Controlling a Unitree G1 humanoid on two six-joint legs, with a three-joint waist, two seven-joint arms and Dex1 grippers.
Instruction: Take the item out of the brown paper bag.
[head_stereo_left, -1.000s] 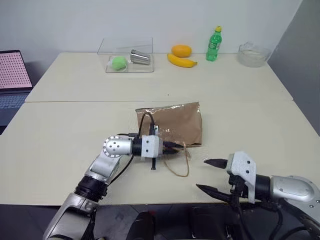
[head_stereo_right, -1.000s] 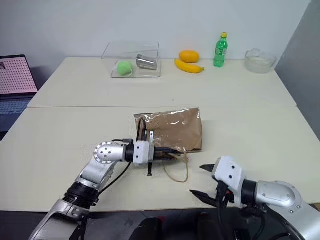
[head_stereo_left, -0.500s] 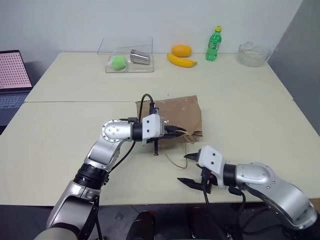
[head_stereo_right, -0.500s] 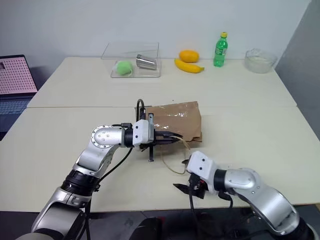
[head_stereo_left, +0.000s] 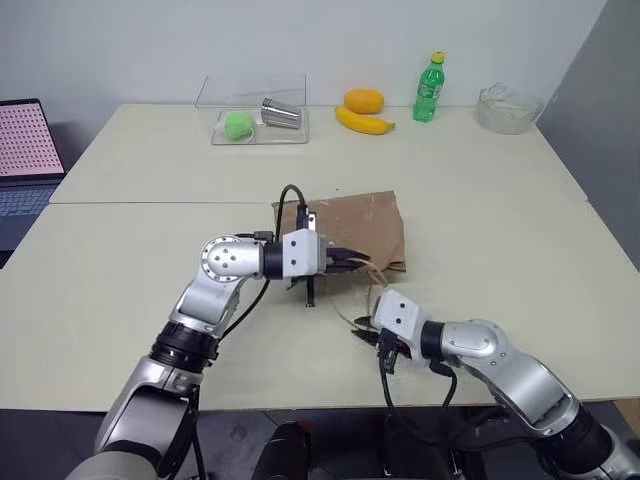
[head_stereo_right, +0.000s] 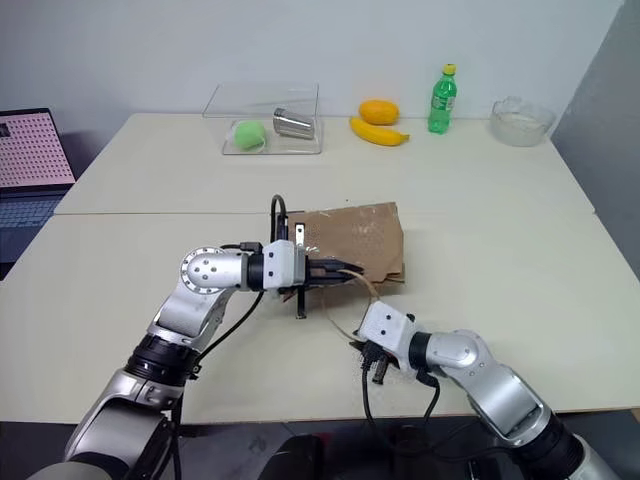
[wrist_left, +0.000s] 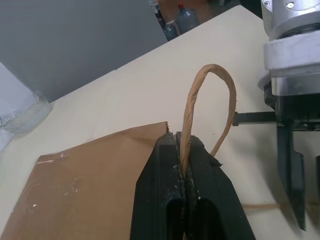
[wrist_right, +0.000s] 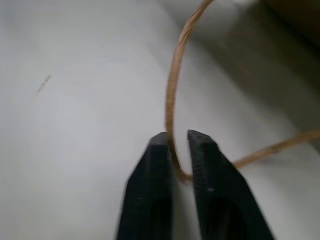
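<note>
Cream table held the brown paper bag lying flat mid-table, mouth toward the robot. Left gripper was clamped tight on one tan loop handle at the bag's mouth. Right gripper was nearly closed around the other handle, just in front of the bag. The item wasn't visible; can't tell where it was.

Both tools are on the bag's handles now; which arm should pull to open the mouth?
Left, probably. The right tool pinches the lower loop handle, which lies slack on the table. The left tool is shut on the upper handle, with room to draw it up.
</note>
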